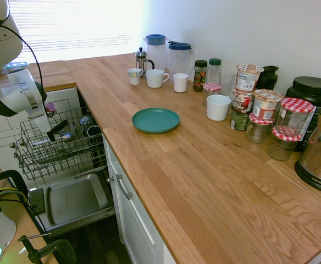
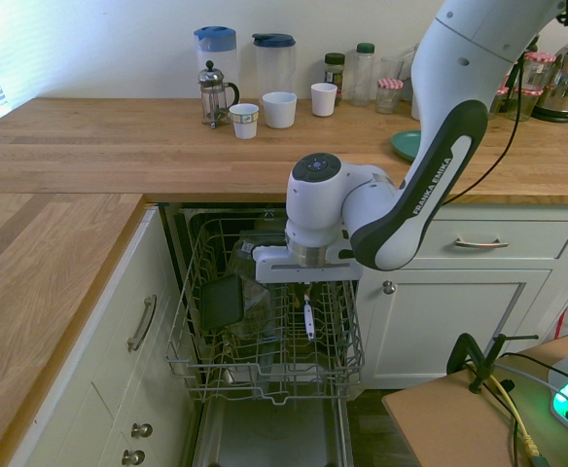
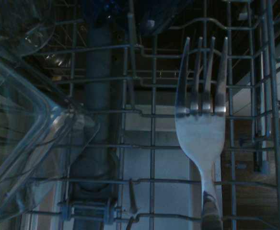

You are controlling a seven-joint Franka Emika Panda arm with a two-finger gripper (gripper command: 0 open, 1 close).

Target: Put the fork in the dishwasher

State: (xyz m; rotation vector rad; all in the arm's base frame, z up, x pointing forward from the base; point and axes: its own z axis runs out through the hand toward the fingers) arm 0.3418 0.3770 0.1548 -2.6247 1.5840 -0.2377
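Observation:
The dishwasher stands open under the wooden counter, its grey wire rack pulled out over the dropped door. My gripper hangs just above the right half of the rack, shut on the fork. The slim silver fork is held roughly level above the rack wires. In the wrist view the fork shows close up, its tines reaching out over the wire grid. From the first exterior view the dark fingers are inside the rack's rim, and the fork itself is hard to make out there.
A dark container and clear glassware sit in the rack's left part. White drawers flank the dishwasher. On the counter stand a teal plate, mugs, pitchers, a French press and several jars.

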